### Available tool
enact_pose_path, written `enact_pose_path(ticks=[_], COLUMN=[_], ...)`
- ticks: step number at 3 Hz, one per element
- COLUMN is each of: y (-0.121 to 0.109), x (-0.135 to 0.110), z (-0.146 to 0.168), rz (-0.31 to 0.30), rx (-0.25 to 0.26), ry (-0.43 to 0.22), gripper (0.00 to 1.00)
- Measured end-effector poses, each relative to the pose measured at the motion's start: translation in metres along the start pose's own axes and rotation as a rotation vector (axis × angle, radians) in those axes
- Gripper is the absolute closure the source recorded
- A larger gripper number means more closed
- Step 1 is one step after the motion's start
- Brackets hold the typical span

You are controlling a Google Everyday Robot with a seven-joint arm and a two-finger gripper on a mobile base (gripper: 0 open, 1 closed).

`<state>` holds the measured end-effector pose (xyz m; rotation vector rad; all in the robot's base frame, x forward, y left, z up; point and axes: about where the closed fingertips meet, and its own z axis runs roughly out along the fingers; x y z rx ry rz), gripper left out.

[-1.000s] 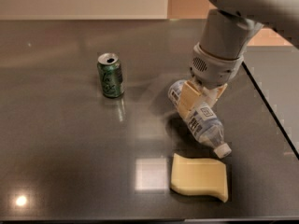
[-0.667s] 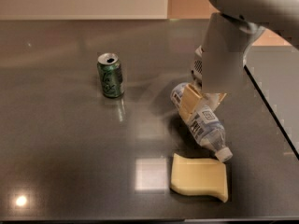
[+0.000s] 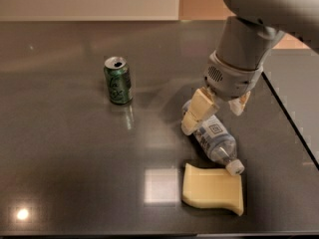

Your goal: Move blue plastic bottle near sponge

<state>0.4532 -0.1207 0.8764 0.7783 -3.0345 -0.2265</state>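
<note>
The blue plastic bottle (image 3: 215, 139) lies on its side on the dark table (image 3: 75, 158), with its white cap touching or almost touching the top right corner of the pale yellow sponge (image 3: 213, 188). My gripper (image 3: 213, 119) hangs over the bottle's base end and is open. One tan finger (image 3: 198, 111) is at the bottle's left side and the other (image 3: 239, 103) is apart on the right. The bottle is not held.
A green soda can (image 3: 118, 80) stands upright to the left of the bottle. A seam in the table (image 3: 291, 118) runs diagonally at the right. A pale wall lies beyond the far edge.
The fingers have spread apart and let go of the bottle. The wrist has lifted slightly. The bottle stays lying beside the sponge.
</note>
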Motion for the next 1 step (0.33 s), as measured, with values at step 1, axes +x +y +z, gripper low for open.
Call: enact_pose_path(ticks=[1], y=[0.0], x=[0.0], z=[0.0], rz=[0.0], rx=[0.0], ry=[0.0], gripper=[0.0])
